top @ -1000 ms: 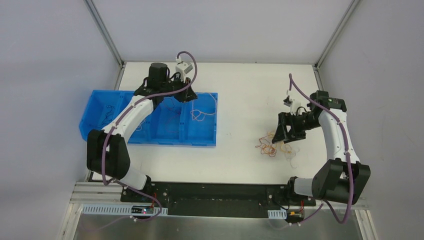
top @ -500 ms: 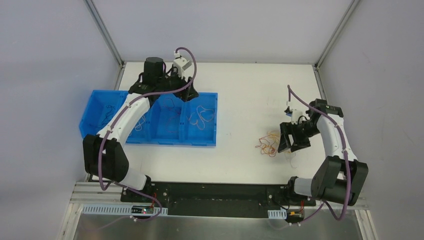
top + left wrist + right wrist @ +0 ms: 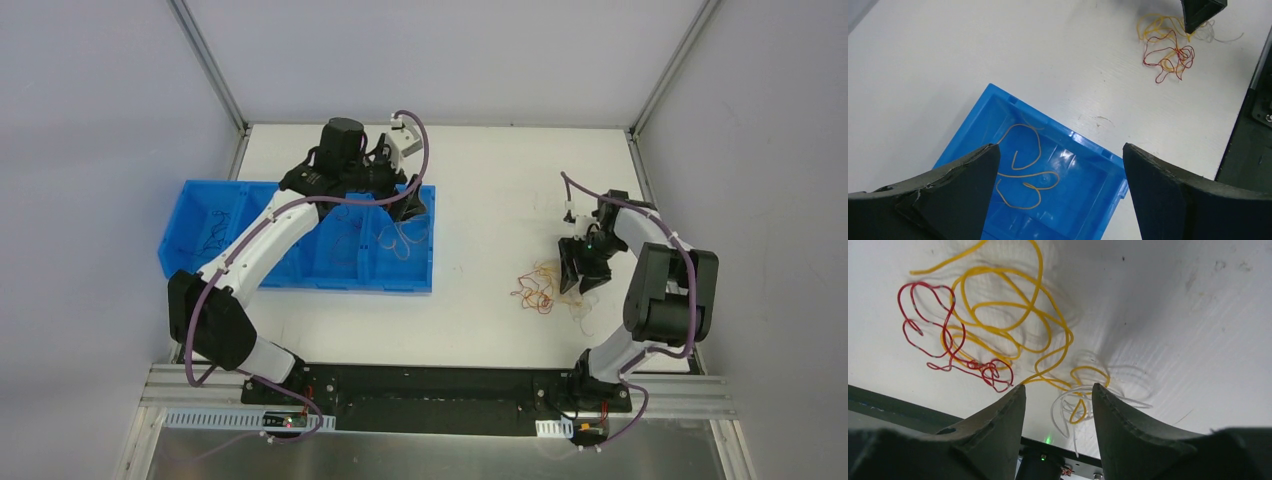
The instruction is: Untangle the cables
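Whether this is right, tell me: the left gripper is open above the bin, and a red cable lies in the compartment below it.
Wrong colour. The left gripper is open above the bin, but the cable in the compartment below it is orange, not red, as the left wrist view shows.

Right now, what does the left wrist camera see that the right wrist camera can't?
Only the left wrist view shows the blue bin with an orange cable lying inside it. Only the right wrist view shows, up close, the white cable curling between the fingers of the right gripper. Both show the red cable and yellow cable tangled together on the white table.
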Robot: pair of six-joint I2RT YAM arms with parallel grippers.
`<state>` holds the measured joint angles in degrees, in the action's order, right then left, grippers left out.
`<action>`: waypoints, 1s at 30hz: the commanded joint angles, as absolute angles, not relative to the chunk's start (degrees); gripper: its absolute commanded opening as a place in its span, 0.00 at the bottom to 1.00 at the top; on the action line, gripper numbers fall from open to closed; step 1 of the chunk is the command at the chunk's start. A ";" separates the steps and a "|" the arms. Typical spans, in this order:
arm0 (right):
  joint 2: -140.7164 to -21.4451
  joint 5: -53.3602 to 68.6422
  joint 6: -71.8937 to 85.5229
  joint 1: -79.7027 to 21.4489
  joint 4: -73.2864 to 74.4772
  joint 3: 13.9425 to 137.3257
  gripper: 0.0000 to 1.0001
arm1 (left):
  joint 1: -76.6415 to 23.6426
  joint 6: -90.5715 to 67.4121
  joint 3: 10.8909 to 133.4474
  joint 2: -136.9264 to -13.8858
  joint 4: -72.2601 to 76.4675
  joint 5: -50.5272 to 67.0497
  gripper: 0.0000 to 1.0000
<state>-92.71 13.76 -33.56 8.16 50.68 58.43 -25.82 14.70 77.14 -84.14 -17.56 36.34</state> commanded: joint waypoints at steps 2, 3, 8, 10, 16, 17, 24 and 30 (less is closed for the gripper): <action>-95.73 12.66 -29.74 5.07 47.40 61.37 0.52 | -25.66 14.46 79.75 -84.99 -17.55 33.88 0.97; -96.44 13.05 -29.01 4.68 47.19 61.80 0.51 | -25.66 14.35 79.56 -84.95 -17.58 34.07 0.96; -100.23 13.68 -27.59 3.96 46.37 63.96 0.37 | -25.66 13.72 78.89 -84.82 -17.58 33.86 0.96; -101.06 14.57 -27.60 3.96 46.95 65.09 0.26 | -25.67 13.63 78.76 -84.81 -17.58 33.88 0.96; -96.22 23.34 -29.39 4.13 50.91 68.65 0.00 | -25.71 13.59 78.24 -84.39 -17.57 34.33 0.96; -94.66 25.54 -29.58 4.13 51.84 69.50 0.00 | -25.68 13.62 78.10 -84.30 -17.58 34.50 0.96; -93.64 24.18 -32.85 4.82 61.16 72.58 0.22 | -25.70 13.08 78.02 -84.36 -17.53 35.27 0.96; -93.43 15.44 -34.82 8.23 61.26 69.13 0.47 | -25.67 12.72 78.15 -83.90 -17.54 34.99 0.96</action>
